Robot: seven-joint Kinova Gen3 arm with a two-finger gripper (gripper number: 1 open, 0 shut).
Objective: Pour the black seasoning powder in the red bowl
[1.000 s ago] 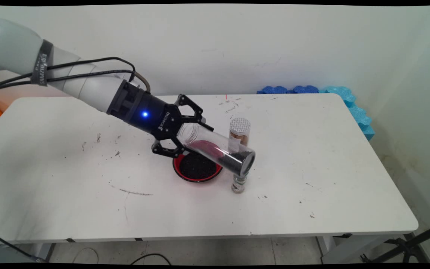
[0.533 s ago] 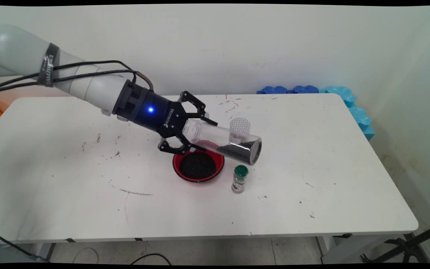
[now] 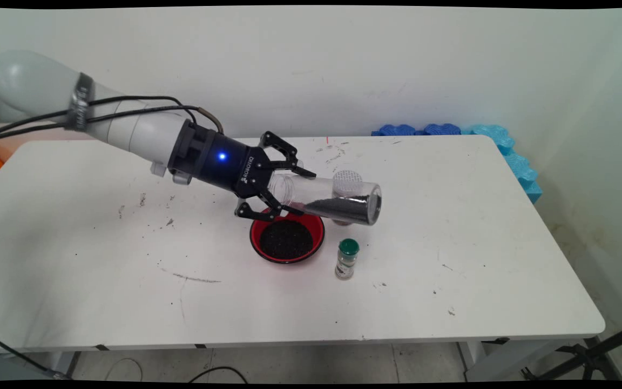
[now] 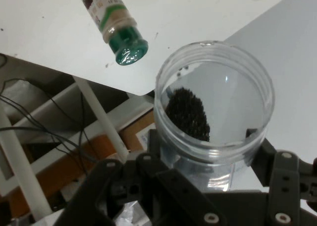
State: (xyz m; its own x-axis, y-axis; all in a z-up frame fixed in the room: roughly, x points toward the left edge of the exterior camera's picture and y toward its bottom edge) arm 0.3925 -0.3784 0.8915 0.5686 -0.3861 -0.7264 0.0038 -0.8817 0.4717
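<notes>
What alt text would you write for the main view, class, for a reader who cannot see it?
A black two-finger gripper, jaws shut on a clear plastic jar part-filled with black grains, holds it nearly level above a red bowl of black grains on a white table. A small green-capped spice bottle stands beside the bowl.

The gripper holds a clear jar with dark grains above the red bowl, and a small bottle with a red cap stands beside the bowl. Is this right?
Not quite. The small bottle's cap is green, not red, as the main view shows. The rest holds: the gripper holds the clear jar above the red bowl.

1 clear jar (image 3: 332,197), 1 red bowl (image 3: 287,240), 2 spice shakers (image 3: 346,259) (image 3: 347,181), 1 white table (image 3: 451,281).
</notes>
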